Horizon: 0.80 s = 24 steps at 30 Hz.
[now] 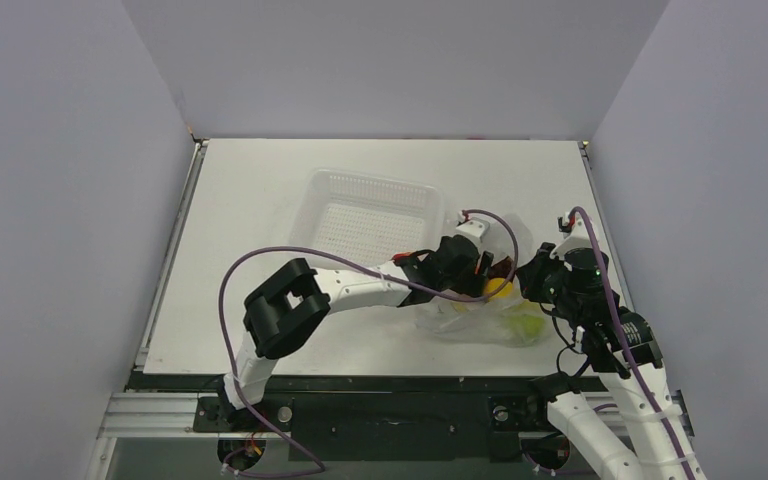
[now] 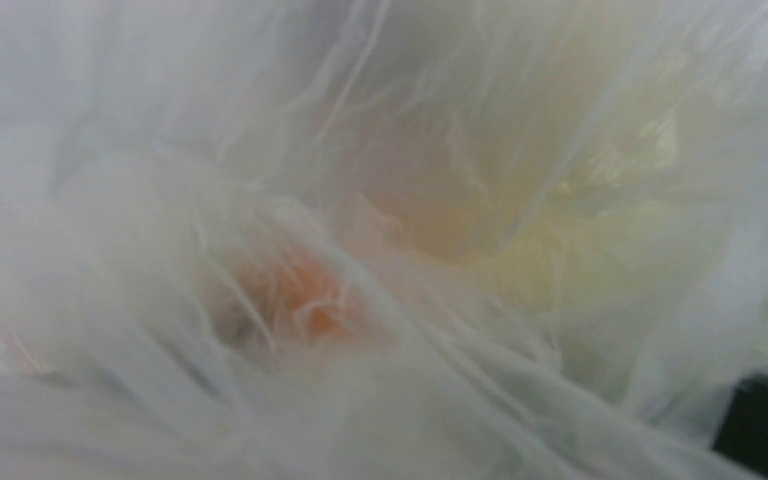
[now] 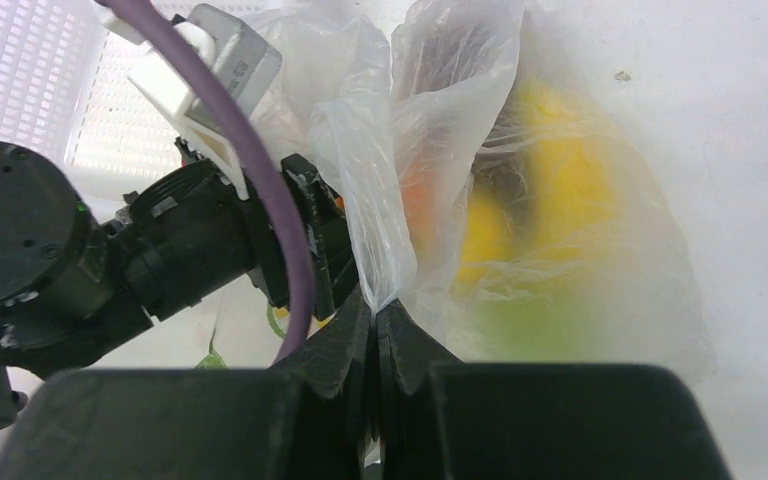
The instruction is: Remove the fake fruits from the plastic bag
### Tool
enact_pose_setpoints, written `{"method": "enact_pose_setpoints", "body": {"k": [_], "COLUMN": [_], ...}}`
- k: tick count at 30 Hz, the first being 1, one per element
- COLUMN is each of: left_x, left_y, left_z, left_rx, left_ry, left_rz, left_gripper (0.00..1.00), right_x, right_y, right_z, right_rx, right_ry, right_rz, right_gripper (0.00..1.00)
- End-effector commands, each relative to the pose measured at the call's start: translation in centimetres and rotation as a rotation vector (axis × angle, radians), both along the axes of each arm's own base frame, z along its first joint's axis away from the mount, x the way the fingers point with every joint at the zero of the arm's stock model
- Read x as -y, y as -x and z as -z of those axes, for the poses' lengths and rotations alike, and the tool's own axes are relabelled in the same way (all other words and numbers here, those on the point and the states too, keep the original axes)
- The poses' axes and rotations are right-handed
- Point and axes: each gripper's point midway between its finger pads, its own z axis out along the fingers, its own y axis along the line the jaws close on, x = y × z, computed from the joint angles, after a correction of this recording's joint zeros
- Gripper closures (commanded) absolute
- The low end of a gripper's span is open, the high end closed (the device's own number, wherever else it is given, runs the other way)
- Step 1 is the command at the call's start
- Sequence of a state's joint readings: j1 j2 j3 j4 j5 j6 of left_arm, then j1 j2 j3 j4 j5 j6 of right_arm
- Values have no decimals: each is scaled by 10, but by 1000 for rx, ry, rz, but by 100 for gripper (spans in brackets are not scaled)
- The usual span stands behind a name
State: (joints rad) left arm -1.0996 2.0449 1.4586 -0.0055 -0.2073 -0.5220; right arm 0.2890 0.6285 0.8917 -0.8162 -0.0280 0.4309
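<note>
The clear plastic bag [image 1: 470, 325] lies at the right of the table with the fake fruits inside. In the right wrist view a yellow banana [image 3: 560, 170], a small yellow fruit [image 3: 485, 235], an orange [image 3: 418, 195] and a green pear [image 3: 545, 325] show through the film. My right gripper [image 3: 375, 305] is shut on a fold of the bag's edge [image 3: 370, 200]. My left gripper [image 1: 482, 268] reaches into the bag's mouth, its fingertips hidden. The left wrist view is filled by film [image 2: 260, 120], with blurred orange [image 2: 300, 290] and yellow [image 2: 580, 230] shapes behind it.
A white perforated basket [image 1: 325, 180] stands just left of the bag, behind the left arm, and shows in the right wrist view [image 3: 20, 60]. A purple cable [image 1: 290, 255] loops over the left arm. Grey walls close the table on three sides.
</note>
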Motion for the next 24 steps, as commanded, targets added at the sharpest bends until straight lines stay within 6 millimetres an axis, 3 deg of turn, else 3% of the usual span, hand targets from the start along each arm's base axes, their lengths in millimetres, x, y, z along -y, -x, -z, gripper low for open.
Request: {"method": "enact_pose_setpoints", "body": {"k": [1,14,19,21,24], "left_x": [2,14,19,19,22], "left_y": [-11,-4,-2,0,8], "left_z": [6,65,57,50,30], "left_rx": [49,-41,-38,-39,-47], "left_ry": [-76,-197,-182,-166,-111], "left_rz": [-11,61,88,99,128], "left_gripper": [37,40,47,59,66], "right_x": [-2,-5,-4,-4,-3], "right_y": [-5,-5,-5,-5,-4], "right_z": [-6,-1,-2,-1,-1], "right_rx": [34,23,24,21,27], "right_ry": [-12,-17,-12,-17,-16], "right_rz": [-2,-12,-8,-9,-1], "right_gripper": [100,100,100,100,100]}}
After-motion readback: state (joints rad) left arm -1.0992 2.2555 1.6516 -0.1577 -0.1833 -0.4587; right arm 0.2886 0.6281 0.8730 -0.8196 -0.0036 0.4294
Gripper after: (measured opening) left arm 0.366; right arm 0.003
